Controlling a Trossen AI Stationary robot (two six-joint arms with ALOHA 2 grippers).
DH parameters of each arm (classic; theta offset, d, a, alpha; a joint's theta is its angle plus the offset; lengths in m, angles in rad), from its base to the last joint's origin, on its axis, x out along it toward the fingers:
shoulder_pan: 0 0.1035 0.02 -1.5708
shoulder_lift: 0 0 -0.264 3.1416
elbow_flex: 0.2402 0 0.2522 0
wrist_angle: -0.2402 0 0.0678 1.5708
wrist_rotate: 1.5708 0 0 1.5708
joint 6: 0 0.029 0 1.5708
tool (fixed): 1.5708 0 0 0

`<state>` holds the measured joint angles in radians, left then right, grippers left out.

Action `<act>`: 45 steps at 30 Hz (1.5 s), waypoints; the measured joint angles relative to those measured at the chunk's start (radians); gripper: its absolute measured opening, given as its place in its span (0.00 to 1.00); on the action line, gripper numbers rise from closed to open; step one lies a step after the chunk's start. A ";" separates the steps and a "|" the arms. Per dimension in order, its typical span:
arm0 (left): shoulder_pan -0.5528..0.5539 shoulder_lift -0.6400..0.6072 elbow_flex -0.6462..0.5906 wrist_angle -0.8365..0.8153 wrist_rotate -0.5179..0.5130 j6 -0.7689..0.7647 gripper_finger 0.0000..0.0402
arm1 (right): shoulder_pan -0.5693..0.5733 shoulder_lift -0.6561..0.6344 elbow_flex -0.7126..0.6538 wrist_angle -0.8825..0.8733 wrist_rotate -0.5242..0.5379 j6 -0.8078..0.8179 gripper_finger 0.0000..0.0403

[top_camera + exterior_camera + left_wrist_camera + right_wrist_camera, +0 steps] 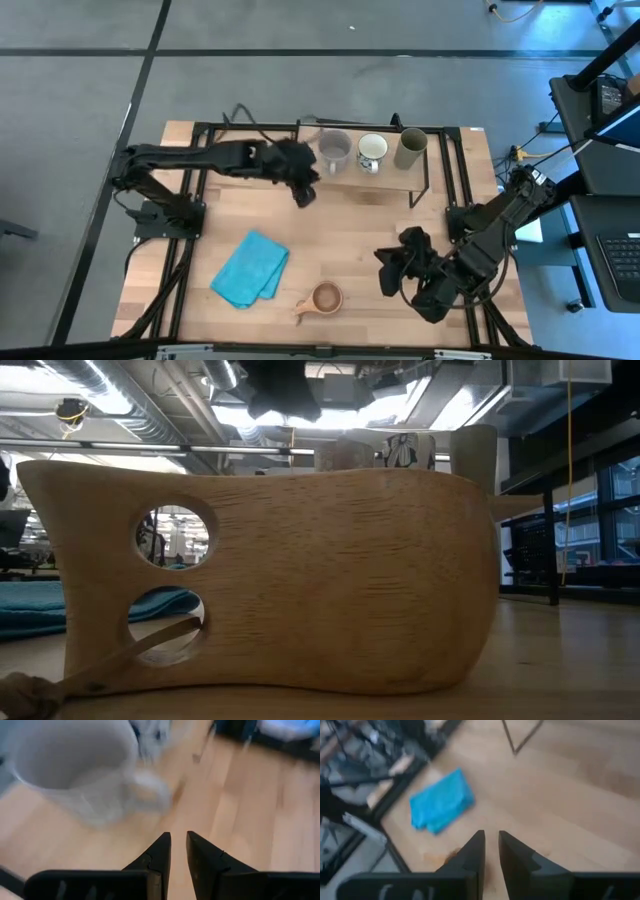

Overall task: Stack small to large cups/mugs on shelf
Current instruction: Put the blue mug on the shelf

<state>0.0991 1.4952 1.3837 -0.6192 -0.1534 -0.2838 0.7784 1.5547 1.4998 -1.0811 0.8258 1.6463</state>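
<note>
On the shelf [370,175] at the worktop's far edge stand the grey mug [334,150], white mug [372,152] and olive tumbler [410,148] in a row. The left gripper [303,190] hangs just beside the grey mug, its fingers nearly closed and empty. The wooden cup [325,298] sits near the front edge beside the blue cloth [250,268]. The right gripper [392,268], fingers nearly together and empty, hovers near the cup.

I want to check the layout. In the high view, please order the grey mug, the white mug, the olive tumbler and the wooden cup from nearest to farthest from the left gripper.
From the left gripper:
1. Grey mug, on the shelf's left end.
2. White mug, mid-shelf.
3. Olive tumbler on the shelf's right end and wooden cup at the table's near edge: too close to call.
</note>
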 joint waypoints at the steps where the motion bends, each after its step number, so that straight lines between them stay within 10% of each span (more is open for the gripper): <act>1: 0.017 -0.024 -0.023 0.056 0.015 0.003 0.14 | 0.000 0.000 0.000 0.000 0.031 0.002 0.14; 10: 0.183 -0.120 -0.057 0.282 0.199 0.050 0.14 | -0.098 -0.108 0.000 -0.147 0.274 0.124 0.14; 22: 0.346 -0.044 -0.060 0.127 0.244 0.084 0.14 | -0.211 -0.138 0.000 -0.152 0.192 0.117 0.14; 36: 0.343 0.023 -0.058 0.499 0.495 -0.008 0.14 | -0.346 -0.168 0.000 -0.264 0.158 0.156 0.14; 45: 0.290 0.245 0.274 0.317 0.513 0.088 0.14 | -0.353 -0.171 0.000 -0.288 0.139 0.152 0.14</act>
<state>0.3888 1.7405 1.6577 -0.3023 0.3601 -0.1956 0.4253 1.3838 1.4998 -1.3691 0.9646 1.7985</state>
